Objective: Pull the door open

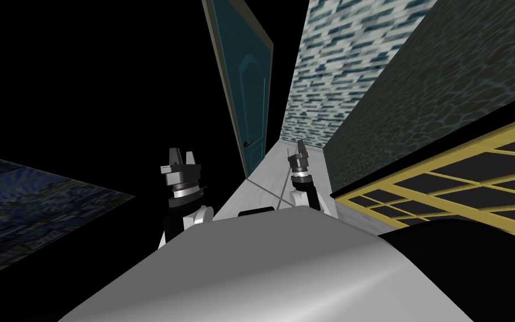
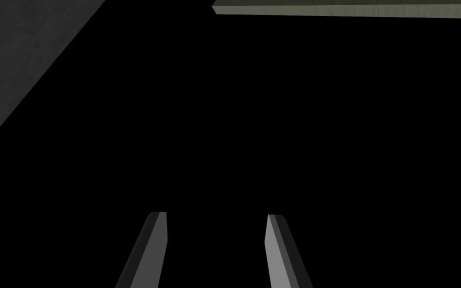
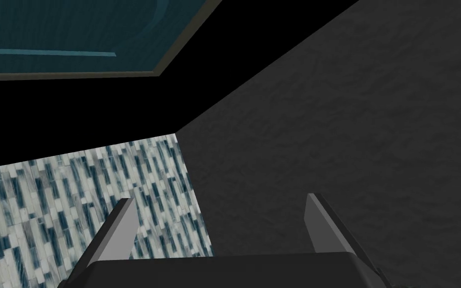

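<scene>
Left tool (image 1: 182, 154) and right tool (image 1: 300, 147) raised, jaws apart.

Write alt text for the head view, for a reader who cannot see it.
A teal door with a dark knob stands ahead, untouched. The left gripper and right gripper hover short of it, both open and empty. A black area lies left of the door, and a blue-and-white tiled wall stands beyond it to the right.
</scene>
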Tool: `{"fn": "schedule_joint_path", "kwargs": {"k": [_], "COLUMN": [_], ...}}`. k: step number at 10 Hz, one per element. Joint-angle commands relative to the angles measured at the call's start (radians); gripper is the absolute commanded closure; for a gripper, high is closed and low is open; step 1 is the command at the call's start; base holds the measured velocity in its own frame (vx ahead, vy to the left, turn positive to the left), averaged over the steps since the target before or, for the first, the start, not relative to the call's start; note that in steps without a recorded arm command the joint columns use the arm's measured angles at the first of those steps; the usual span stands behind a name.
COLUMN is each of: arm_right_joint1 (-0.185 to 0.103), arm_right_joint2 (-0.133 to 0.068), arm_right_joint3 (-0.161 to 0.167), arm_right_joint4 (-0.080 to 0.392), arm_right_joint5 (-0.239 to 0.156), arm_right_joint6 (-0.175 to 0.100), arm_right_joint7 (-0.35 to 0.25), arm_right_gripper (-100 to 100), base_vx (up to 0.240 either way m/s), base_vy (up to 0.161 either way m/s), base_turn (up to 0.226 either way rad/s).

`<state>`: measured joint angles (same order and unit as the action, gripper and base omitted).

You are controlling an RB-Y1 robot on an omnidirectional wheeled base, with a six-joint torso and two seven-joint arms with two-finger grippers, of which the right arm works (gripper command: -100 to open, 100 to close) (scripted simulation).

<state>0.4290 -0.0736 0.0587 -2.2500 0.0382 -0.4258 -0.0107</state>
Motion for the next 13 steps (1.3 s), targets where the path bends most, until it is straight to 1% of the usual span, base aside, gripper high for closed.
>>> {"fn": "schedule_joint_path", "kwargs": {"k": [1, 6, 12, 13], "arm_right_joint1": [-0.009, -0.05, -0.11, -0.11], "arm_right_joint2": [-0.01, -0.048, -0.101, -0.101], "arm_right_joint3": [0.006, 0.03, 0.064, 0.064], "arm_right_joint4": [0.031, 0.151, 0.324, 0.327], "arm_right_joint5": [-0.006, -0.027, -0.057, -0.057], "arm_right_joint6": [-0.01, -0.041, -0.087, -0.087], "arm_right_joint7": [-0.006, -0.026, -0.055, -0.055], "arm_right_gripper": [-100, -100, -100, -100], "base_vx": [0.081, 0.086, 0.093, 0.058], "base_vy": [-0.023, -0.027, -0.044, -0.029], "base_turn": [0.087, 0.113, 0.141, 0.048]}}
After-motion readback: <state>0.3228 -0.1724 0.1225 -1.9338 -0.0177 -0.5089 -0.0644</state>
